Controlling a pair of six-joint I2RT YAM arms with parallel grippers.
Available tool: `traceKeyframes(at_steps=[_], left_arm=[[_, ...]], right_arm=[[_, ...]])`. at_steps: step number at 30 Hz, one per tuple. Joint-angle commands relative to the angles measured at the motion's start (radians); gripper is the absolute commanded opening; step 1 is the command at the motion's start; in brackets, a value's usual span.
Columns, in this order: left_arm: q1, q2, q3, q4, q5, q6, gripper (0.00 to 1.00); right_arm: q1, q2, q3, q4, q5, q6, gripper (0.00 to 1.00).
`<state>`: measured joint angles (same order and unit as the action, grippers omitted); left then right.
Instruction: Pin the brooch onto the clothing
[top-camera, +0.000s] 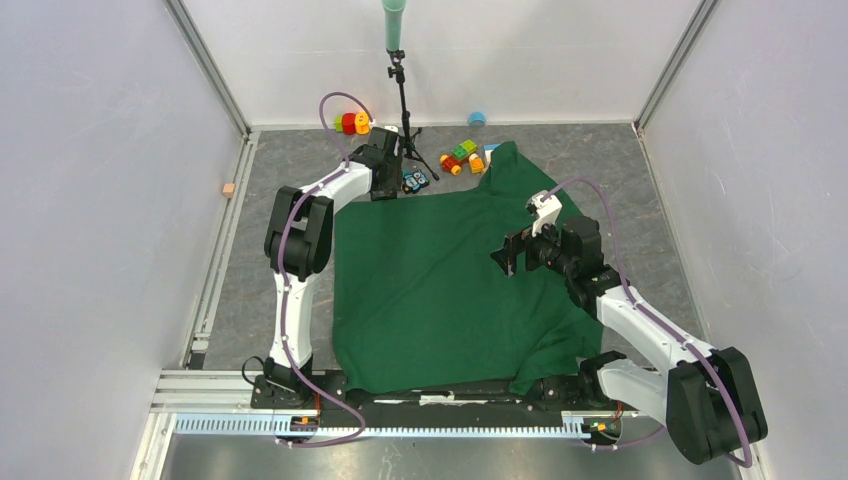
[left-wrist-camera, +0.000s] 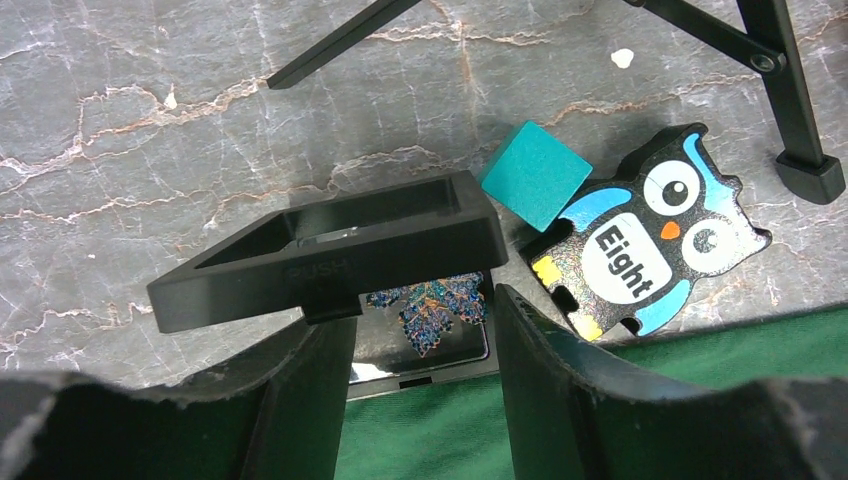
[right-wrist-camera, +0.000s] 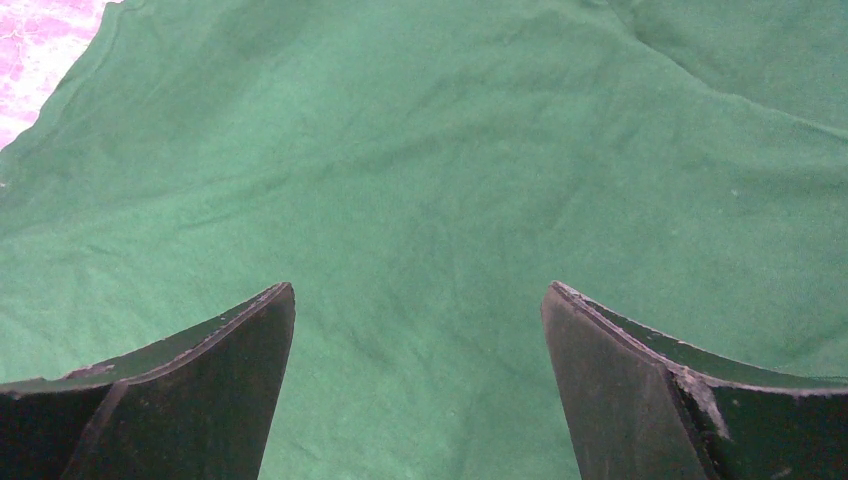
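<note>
The brooch (left-wrist-camera: 430, 308) lies in an open case (left-wrist-camera: 330, 250) at the edge of the shirt (top-camera: 440, 280), flanked by the fingers of the left gripper (left-wrist-camera: 424, 338) — gripping or not, I cannot tell. A teal cube (left-wrist-camera: 535, 175), owl tile (left-wrist-camera: 640, 245) and tripod legs (left-wrist-camera: 783, 90) crowd it; the right gripper (right-wrist-camera: 418, 292) gapes wide above the shirt.

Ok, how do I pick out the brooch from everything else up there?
Find the green T-shirt; at its far left corner, beside the tripod legs, a small black case sits with lid raised. The brooch lies inside: a snowflake shape with a shimmery blue-orange sheen, unlike the plain teal cube and the owl piece marked Eight beside it.
</note>
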<state>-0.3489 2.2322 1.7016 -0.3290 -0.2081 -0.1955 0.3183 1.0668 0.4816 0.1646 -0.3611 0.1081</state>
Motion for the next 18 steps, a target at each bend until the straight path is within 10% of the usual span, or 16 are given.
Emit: traceKeyframes(at_steps=[1,18], left_arm=[[0.002,0.021,0.036,-0.009,0.012,0.002,0.57],[0.002,-0.039,-0.011,0.002,0.022,-0.004,0.43]], right_arm=[[-0.006,-0.005,-0.003,0.038,-0.013,0.003,0.98],[-0.01,-0.014,-0.004,0.036,-0.018,0.004,0.99]])
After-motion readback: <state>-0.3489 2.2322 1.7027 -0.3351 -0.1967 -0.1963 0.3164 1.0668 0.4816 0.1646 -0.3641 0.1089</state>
